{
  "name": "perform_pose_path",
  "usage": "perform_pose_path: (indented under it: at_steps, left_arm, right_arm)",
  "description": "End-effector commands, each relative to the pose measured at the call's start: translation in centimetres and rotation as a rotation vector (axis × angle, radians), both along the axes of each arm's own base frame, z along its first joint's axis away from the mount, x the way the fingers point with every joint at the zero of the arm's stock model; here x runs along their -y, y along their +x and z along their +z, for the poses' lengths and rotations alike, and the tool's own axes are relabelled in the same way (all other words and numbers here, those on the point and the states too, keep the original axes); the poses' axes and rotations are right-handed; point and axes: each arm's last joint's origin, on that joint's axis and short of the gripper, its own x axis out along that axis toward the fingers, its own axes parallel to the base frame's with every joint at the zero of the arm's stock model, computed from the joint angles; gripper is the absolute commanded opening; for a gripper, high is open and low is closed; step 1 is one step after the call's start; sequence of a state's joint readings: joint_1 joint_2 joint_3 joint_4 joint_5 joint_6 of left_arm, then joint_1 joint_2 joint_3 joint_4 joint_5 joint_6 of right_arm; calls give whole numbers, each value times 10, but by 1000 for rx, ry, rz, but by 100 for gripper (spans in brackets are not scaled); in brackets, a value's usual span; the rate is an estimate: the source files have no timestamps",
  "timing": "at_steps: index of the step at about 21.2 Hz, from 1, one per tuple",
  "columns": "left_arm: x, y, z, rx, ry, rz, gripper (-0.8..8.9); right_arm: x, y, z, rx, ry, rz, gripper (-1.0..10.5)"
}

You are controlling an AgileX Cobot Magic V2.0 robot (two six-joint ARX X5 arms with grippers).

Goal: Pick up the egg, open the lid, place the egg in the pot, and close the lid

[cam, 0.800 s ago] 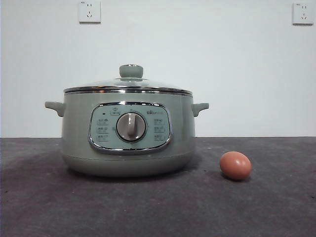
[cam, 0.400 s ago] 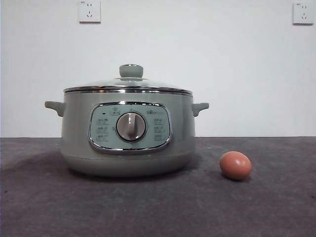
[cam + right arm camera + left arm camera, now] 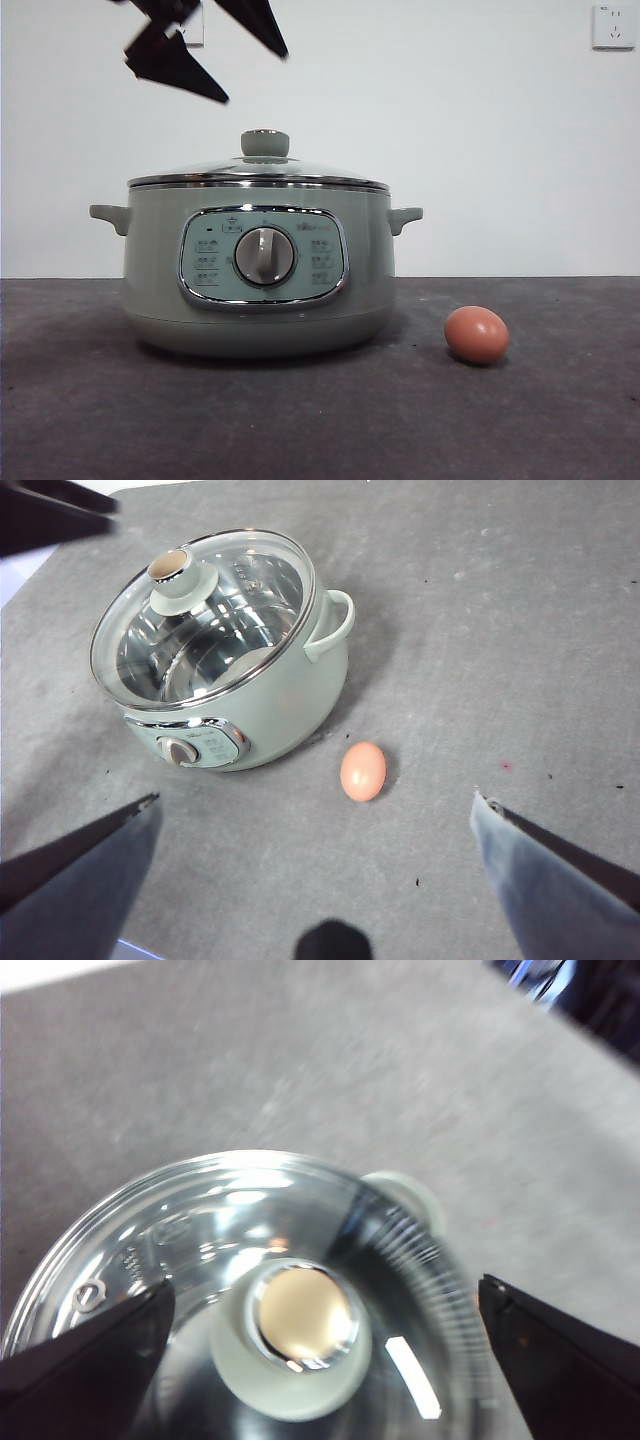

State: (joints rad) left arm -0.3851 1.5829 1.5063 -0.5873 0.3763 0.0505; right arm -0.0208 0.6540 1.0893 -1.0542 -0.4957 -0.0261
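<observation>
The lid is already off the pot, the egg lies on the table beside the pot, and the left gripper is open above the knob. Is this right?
Not quite. The front view shows the lid on the pot, closed. The rest holds: the egg lies on the table beside it, and the left gripper is open above the knob.

Lid (image 3: 262, 172): on the pot (image 3: 258, 268).
Egg (image 3: 477, 334): right of the pot, apart, on the table (image 3: 320, 420).
Left gripper (image 3: 215, 50): above the lid.

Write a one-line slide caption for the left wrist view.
Left tool, jaws open, hovers above the lid with its knob between them, lid seated on the pot.
</observation>
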Motion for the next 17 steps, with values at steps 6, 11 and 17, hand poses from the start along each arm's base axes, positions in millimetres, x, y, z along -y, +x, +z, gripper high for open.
perform_pose_path:
  at_steps: [6,11,17]
  left_arm:
    - [31,15,-38,-7,171,-9,727]
    - [36,22,-53,-35,219,14,720]
    - [38,21,-55,-63,215,22,327]
  right_arm:
    - [0,2,0,2,-1,7,661]
    - [0,2,0,-11,-1,7,661]
    - [0,3,0,-10,-2,6,661]
